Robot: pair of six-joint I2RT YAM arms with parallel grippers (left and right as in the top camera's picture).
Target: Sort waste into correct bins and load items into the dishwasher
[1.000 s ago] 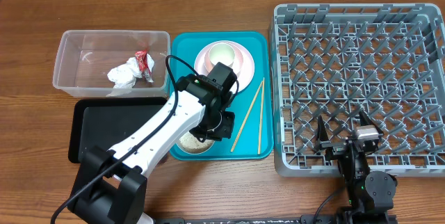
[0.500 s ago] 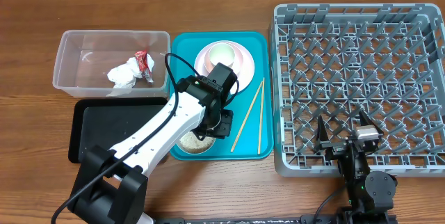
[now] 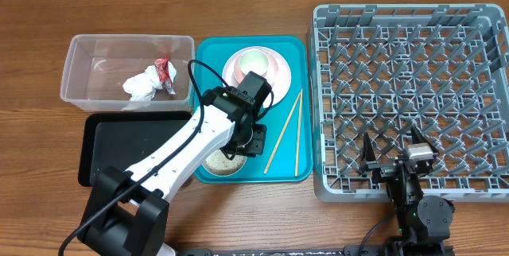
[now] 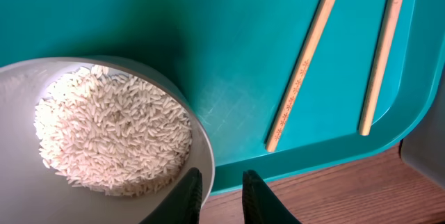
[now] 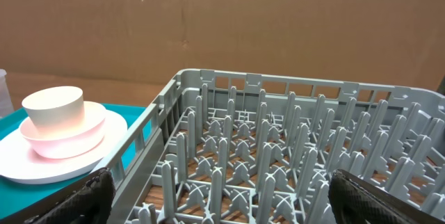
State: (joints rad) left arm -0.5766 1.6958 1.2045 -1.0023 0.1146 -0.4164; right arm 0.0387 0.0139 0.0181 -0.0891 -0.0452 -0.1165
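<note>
Two dark fingers of the left gripper (image 4: 222, 197) are straddling the right rim of the white bowl (image 4: 15, 92), one inside and one outside. They are standing narrowly parted. A sliver of table is showing between the outer finger and the bowl wall, so the grip is probably not closing on the rim yet. A rim hold of this kind is likely being set up so that the bowl can be lifted and tipped.

The bowl is sitting on the near left part of the teal tray (image 4: 229, 43) and carrying the heap of rice (image 4: 115, 130). The two chopsticks (image 4: 304, 64) are lying just to its right.

The right gripper (image 5: 236, 196) is idling with its fingers spread wide over the near edge of the grey dish rack (image 5: 229, 85), probably keeping clear of the working arm.

The napkin (image 3: 141, 85) and red wrapper (image 3: 165, 73) are lying in the clear tub (image 3: 79, 45).

Limits of view:
- The overhead view is showing the left arm covering most of the bowl and part of the black tray (image 3: 119, 141).
- The left wrist view is cutting off the bowl's left and near sides.
</note>
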